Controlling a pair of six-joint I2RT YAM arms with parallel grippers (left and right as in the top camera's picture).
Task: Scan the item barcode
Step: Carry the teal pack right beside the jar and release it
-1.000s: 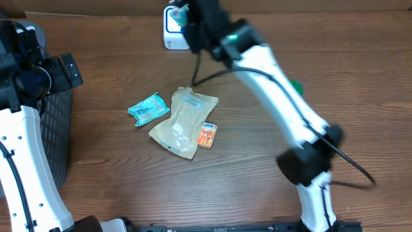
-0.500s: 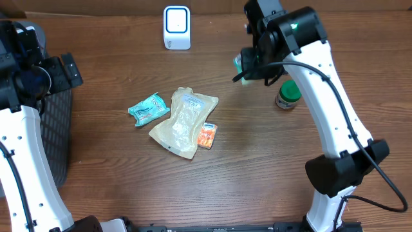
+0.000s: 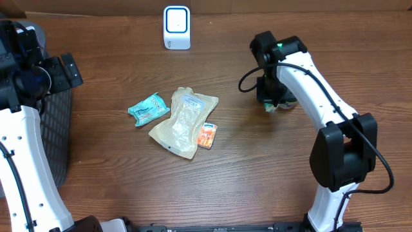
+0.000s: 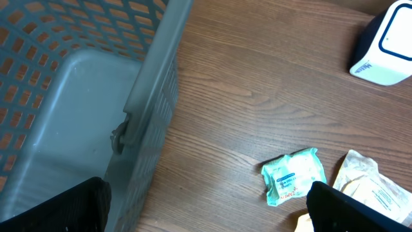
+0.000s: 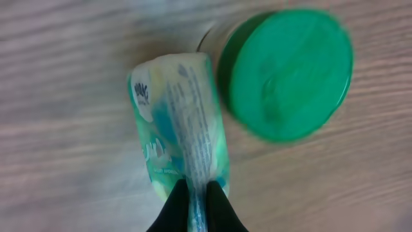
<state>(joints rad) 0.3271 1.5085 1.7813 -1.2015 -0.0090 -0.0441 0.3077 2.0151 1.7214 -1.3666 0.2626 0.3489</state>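
One green packet (image 5: pixel 180 122), pinched at its seam by the closed right gripper (image 5: pixel 196 203) probably to keep the print uncovered, sits beside the lidded jar (image 5: pixel 290 71), well apart from the scanner (image 3: pixel 176 27); the left gripper (image 4: pixel 206 209) stands wide open and empty.

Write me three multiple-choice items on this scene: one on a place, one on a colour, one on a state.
1. The orange packet lies: A on the jar lid; B beside the clear pouch; C in the right hand.
2. The jar lid is: A green; B red; C white.
3. The right hand is: A open, empty; B shut on the jar lid; C shut on a green-and-white packet.
Key: B, it sits at the pouch's edge overhead; A, the wrist view shows it green; C, its fingers pinch the packet's end.
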